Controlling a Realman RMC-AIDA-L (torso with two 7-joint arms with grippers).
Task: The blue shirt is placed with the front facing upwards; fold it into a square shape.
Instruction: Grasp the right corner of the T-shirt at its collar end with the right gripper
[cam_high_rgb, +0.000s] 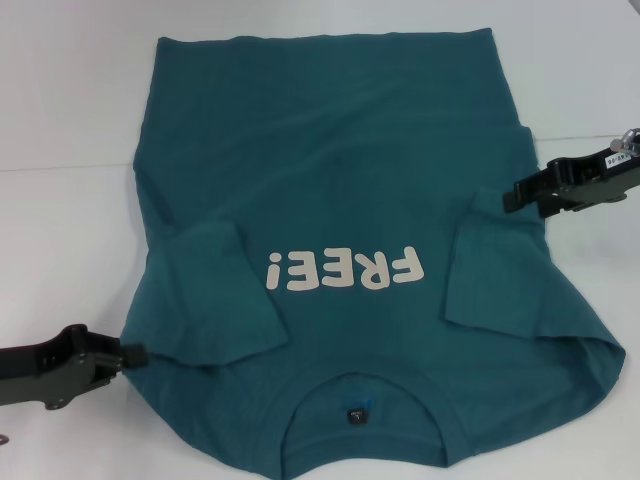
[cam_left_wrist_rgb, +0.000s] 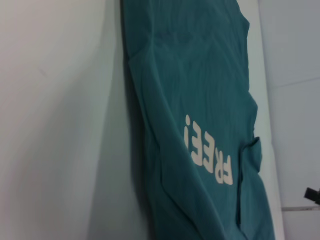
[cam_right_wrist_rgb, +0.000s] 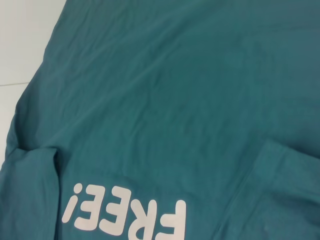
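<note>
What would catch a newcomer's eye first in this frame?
The blue shirt fills the white table, front up, collar nearest the robot, both sleeves already folded inward. Its white FREE! lettering stands out across the chest. The left gripper sits at the shirt's near left edge, the right gripper by the right sleeve.

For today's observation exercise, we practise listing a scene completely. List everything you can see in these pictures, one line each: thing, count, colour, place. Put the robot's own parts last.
Dark teal-blue cotton short-sleeved T-shirt: one, teal-blue, spread front up across the middle of the table, collar nearest the robot, both sleeves folded in over the body.
White "FREE!" lettering: one print, white, on the shirt's chest, between the folded sleeves.
Small tag: one, dark, inside the round ribbed collar.
Flat table surface: one, white, under and around the shirt.
Left tool: one, black, at the shirt's near left edge beside the folded sleeve.
Right tool: one, black, at the shirt's right edge by the other sleeve.
</note>
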